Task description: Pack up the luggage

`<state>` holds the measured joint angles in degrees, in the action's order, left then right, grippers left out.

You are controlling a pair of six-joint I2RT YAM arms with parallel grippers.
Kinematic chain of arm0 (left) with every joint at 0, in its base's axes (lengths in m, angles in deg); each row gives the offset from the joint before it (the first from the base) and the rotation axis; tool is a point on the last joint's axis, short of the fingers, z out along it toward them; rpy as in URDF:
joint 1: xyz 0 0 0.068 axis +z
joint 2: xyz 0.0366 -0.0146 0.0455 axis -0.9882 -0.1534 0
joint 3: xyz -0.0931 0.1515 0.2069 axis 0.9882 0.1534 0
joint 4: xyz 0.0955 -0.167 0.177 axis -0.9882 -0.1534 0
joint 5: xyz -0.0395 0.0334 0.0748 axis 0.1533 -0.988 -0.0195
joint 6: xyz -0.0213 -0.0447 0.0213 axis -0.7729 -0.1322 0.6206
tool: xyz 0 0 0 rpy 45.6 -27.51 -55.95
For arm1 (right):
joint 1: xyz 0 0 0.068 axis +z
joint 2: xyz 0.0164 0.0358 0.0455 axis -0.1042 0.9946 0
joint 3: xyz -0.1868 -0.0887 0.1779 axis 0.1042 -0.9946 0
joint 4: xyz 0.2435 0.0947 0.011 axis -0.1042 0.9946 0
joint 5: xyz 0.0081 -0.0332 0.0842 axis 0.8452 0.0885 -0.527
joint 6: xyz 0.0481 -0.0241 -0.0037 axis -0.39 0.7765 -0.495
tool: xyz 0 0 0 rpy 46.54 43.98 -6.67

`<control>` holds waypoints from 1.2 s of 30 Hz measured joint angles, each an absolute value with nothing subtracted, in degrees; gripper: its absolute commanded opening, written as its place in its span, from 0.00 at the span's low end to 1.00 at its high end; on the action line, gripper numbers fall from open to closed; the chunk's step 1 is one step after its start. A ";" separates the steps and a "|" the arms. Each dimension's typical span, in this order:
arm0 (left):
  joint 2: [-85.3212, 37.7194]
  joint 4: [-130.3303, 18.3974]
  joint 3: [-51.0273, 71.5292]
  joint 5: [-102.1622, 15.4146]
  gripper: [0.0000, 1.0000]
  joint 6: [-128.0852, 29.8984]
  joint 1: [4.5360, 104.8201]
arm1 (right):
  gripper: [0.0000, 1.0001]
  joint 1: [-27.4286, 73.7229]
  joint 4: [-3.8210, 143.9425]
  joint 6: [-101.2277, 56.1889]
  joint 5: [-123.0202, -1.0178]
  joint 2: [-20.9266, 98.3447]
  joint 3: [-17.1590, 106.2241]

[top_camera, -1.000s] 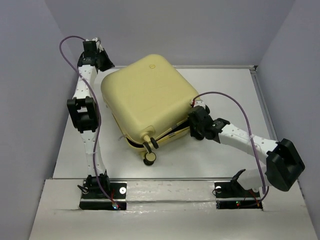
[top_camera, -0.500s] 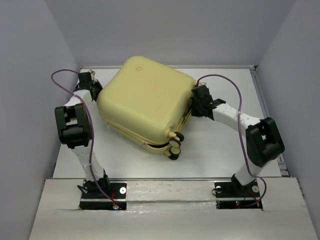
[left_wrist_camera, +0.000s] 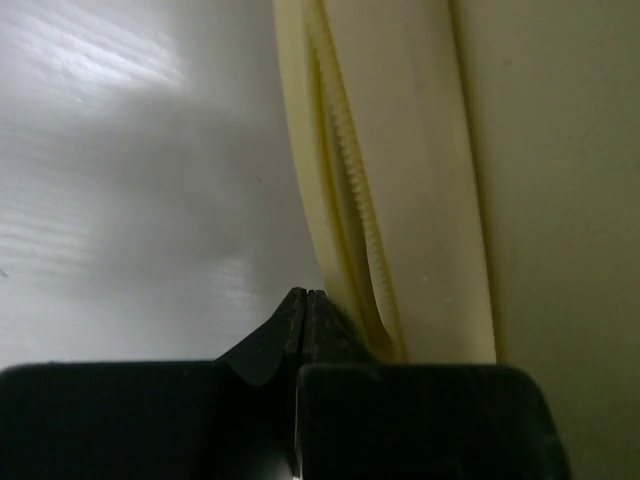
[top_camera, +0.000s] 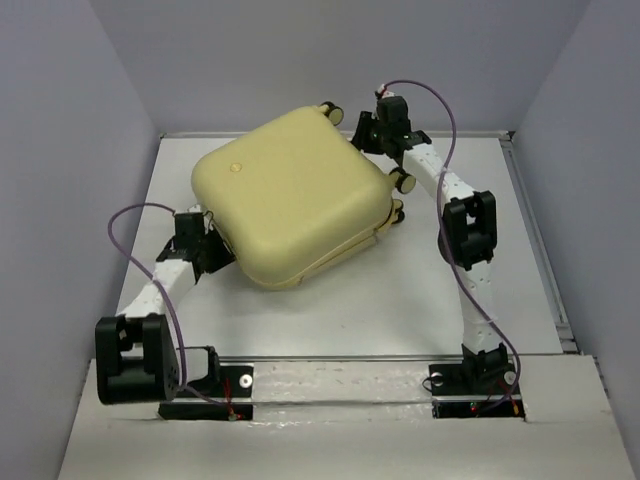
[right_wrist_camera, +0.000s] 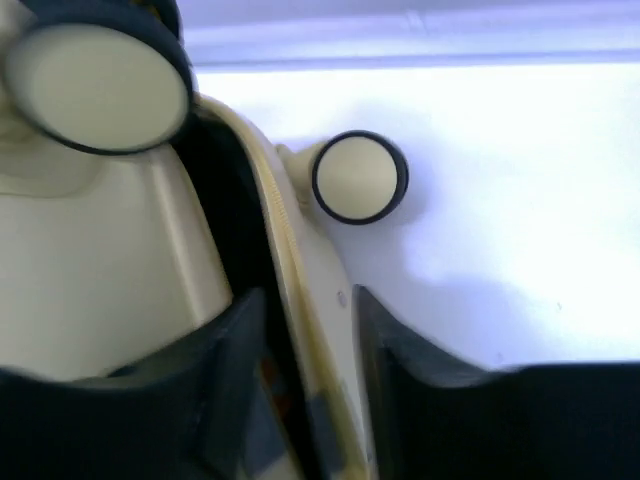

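Top external view: the luggage lies flat, lid down, on the table. Its shell looks stiff, smooth and slippery, so I judge the rim the best hold. The right gripper stands open astride that rim, near 1 caster wheel. The left gripper is closed and empty beside the zipper teeth. The contents are hidden.

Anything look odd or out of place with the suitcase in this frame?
Yes. The suitcase lies askew to the table edges, and its zipper seam gapes unzipped, so the two halves are not fully shut. The right gripper straddles that rim near a wheel.
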<state>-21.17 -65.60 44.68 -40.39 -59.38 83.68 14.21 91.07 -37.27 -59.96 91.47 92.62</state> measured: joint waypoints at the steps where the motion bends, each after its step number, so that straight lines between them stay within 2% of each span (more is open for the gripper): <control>1: -19.13 -66.56 46.45 -40.41 0.06 -61.65 82.08 | 0.81 14.14 90.24 -38.05 -60.81 91.91 94.00; 4: -10.59 -66.96 52.01 -39.56 0.06 -67.40 77.47 | 0.92 13.86 87.16 -41.24 -66.04 90.97 96.75; 6: -7.09 -67.41 53.62 -38.14 0.06 -69.06 74.17 | 0.95 15.01 86.00 -41.94 -70.13 88.50 97.21; 9: -1.82 -66.36 54.56 -35.41 0.06 -70.59 69.15 | 0.96 18.64 86.81 -41.14 -72.75 84.74 96.88; 11: 1.17 -64.20 54.59 -34.25 0.06 -71.53 66.74 | 0.90 20.76 87.66 -40.52 -73.27 81.20 94.56; 13: 3.18 -64.03 54.69 -34.36 0.06 -72.15 65.04 | 0.81 22.25 88.47 -39.58 -73.16 77.90 92.03; 15: 3.64 -63.85 54.69 -34.73 0.06 -72.74 64.07 | 0.66 22.93 88.86 -38.21 -72.90 73.24 87.79; 16: 3.64 -63.87 54.69 -35.01 0.06 -73.04 63.42 | 0.44 22.90 88.03 -37.40 -72.84 69.44 83.20; 17: 3.64 -63.81 54.69 -35.28 0.06 -73.17 62.98 | 0.35 22.86 87.44 -36.94 -72.73 66.29 78.89; 18: 3.64 -63.76 54.69 -35.54 0.06 -73.37 62.41 | 0.22 22.58 86.11 -36.24 -72.44 60.96 72.93; 19: 3.75 -63.63 54.69 -35.80 0.06 -73.41 61.98 | 0.17 22.60 83.79 -36.52 -72.27 57.20 68.01; 21: 3.95 -63.55 54.69 -36.28 0.06 -73.48 61.50 | 0.13 22.77 80.19 -36.57 -72.36 44.21 52.23; 23: 4.65 -63.55 54.69 -36.94 0.06 -73.50 61.25 | 0.08 24.28 76.75 -36.87 -72.33 35.43 42.17; 26: 5.87 -63.59 54.69 -38.34 0.06 -73.50 61.01 | 0.09 30.47 68.62 -36.90 -71.22 25.16 26.52; 27: 6.31 -63.59 54.72 -38.55 0.06 -73.48 60.99 | 0.15 33.64 66.11 -36.79 -70.74 22.34 20.49; 28: 6.50 -63.59 54.72 -38.64 0.06 -73.48 60.99 | 0.33 35.97 65.32 -36.50 -69.80 21.24 16.36; 32: 7.71 -63.28 55.63 -38.62 0.06 -73.33 60.84 | 0.52 39.41 62.90 -36.37 -65.71 19.19 0.78; 36: 8.93 -62.47 56.75 -38.64 0.06 -72.93 60.53 | 0.52 39.10 60.30 -36.52 -63.04 19.52 -5.32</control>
